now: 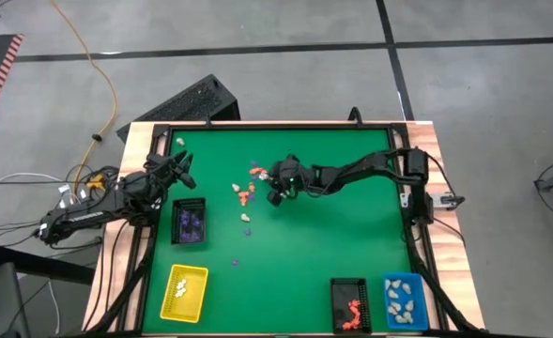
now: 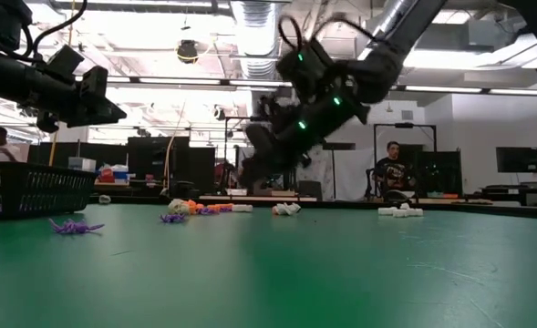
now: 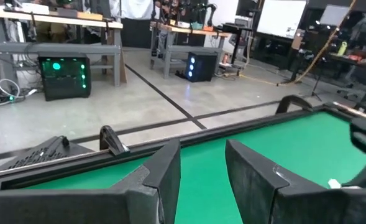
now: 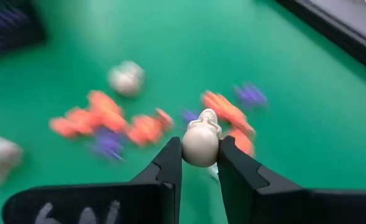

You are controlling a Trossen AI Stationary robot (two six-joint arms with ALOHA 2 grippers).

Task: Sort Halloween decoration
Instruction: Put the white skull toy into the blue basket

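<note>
Tiny Halloween decoration pieces in orange, purple and cream (image 1: 248, 192) lie scattered on the green mat near the table's middle; they show blurred in the right wrist view (image 4: 108, 118). My right gripper (image 4: 200, 158) hangs above them, shut on one cream skull-like figurine (image 4: 201, 142). In the high view this gripper (image 1: 274, 195) is just right of the pile; in the low view (image 2: 254, 159) it is well above the mat. My left gripper (image 3: 202, 180) waits at the table's far left (image 1: 184, 167), open, with nothing between its fingers. My right gripper pinches the cream figurine by its rounded sides (image 4: 192, 148) between the free ends of its two fingers. The fingers slant down toward the mat. The figurine is lifted clear of the mat and of the other pieces.
A black tray with purple pieces (image 1: 190, 223) stands at the left and a yellow tray (image 1: 184, 292) at the near left. A black tray with orange pieces (image 1: 351, 305) and a blue tray (image 1: 405, 300) stand at the near right. A raised black frame (image 1: 276, 127) borders the mat.
</note>
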